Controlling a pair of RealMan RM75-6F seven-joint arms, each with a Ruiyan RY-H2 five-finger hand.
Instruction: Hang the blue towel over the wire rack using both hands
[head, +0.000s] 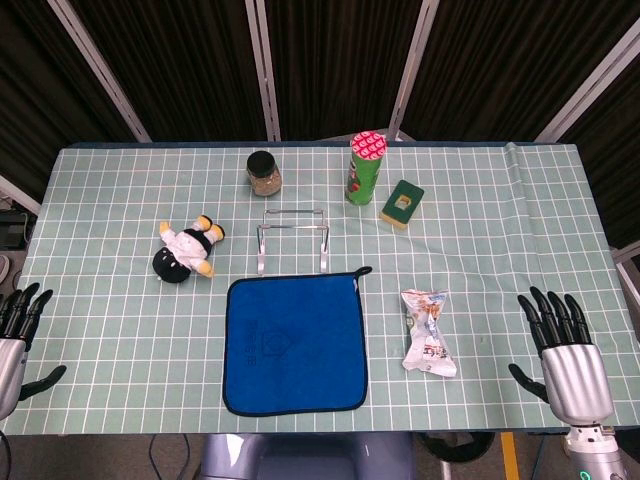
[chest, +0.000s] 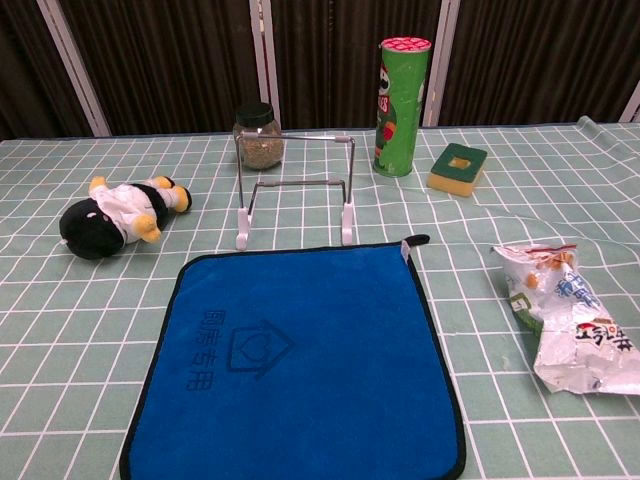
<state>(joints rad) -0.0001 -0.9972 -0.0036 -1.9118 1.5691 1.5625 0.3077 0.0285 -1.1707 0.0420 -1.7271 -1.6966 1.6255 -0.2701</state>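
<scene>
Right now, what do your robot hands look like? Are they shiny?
Yes, partly. The right robot hand has slim black fingers on a shiny silver metal back, with a small green light at the wrist below it. The left robot hand matches: black fingers, silver-grey body, mostly cut off at the picture's edge. No sleeves or markings show.

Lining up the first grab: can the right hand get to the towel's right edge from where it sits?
Probably yes. The right hand is open at the table's right edge; only the crumpled snack bag lies between it and the blue towel, low enough to pass over.
</scene>
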